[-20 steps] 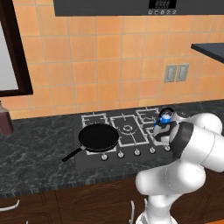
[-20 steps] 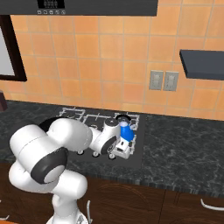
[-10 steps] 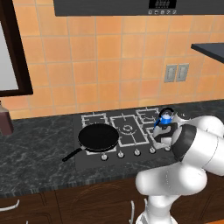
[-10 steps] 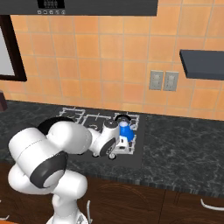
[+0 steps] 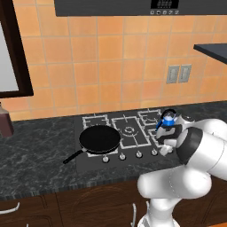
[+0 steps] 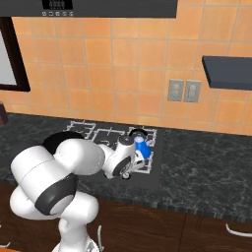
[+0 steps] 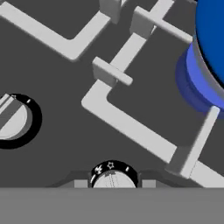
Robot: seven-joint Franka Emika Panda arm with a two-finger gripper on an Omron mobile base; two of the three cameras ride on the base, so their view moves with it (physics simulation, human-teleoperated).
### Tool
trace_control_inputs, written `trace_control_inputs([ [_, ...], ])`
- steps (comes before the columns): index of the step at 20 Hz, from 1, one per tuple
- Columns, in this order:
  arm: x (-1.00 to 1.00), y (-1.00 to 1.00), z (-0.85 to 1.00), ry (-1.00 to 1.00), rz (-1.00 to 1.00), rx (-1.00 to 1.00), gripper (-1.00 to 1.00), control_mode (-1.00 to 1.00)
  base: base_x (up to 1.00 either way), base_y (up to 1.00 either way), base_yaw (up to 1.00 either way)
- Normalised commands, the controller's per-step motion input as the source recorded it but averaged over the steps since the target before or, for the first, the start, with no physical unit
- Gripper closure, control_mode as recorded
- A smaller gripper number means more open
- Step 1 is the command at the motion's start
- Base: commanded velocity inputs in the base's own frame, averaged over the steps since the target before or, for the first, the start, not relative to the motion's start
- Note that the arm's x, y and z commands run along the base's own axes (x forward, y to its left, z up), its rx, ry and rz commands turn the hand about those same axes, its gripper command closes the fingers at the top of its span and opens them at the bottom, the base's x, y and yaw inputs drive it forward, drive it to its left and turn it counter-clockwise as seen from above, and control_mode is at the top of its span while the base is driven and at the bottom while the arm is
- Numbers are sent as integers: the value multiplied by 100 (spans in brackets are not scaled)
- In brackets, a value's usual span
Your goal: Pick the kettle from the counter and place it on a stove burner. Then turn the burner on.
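Note:
The small blue kettle [image 5: 168, 119] [image 6: 142, 149] stands upright on the stove's right front burner, and its blue body fills the upper right of the hand view [image 7: 212, 48]. My gripper [image 6: 127, 174] [image 7: 113, 184] is down at the stove's front right edge, in front of the kettle and apart from it. One light grey fingertip rises on each side of a white stove knob [image 7: 113, 177], and the jaws sit close against it. The dark marbled counter [image 5: 40, 153] [image 6: 206, 162] runs along both sides of the stove.
A black frying pan [image 5: 99, 138] [image 6: 61, 139] sits on the left front burner, handle pointing front-left. A second knob [image 7: 12, 119] lies left of the gripped one, in a row of knobs [image 5: 122, 156]. A dark bottle [image 5: 5, 122] stands far left. A dark shelf [image 6: 229, 71] hangs at right.
The hand has sunk a little toward the stove's front right knob. The kettle and pan have not moved.

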Motion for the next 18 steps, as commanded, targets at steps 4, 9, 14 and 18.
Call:
trace_control_inputs([
  [4,0,14,0,-5,49,-22,100,-100,0,0,0],
  [9,-1,6,0,-10,49,-21,100,-100,0,0,0],
  [14,-8,0,0,-16,46,-16,100,-100,0,0,0],
  [18,-3,1,0,-13,36,-12,100,-100,0,0,0],
])
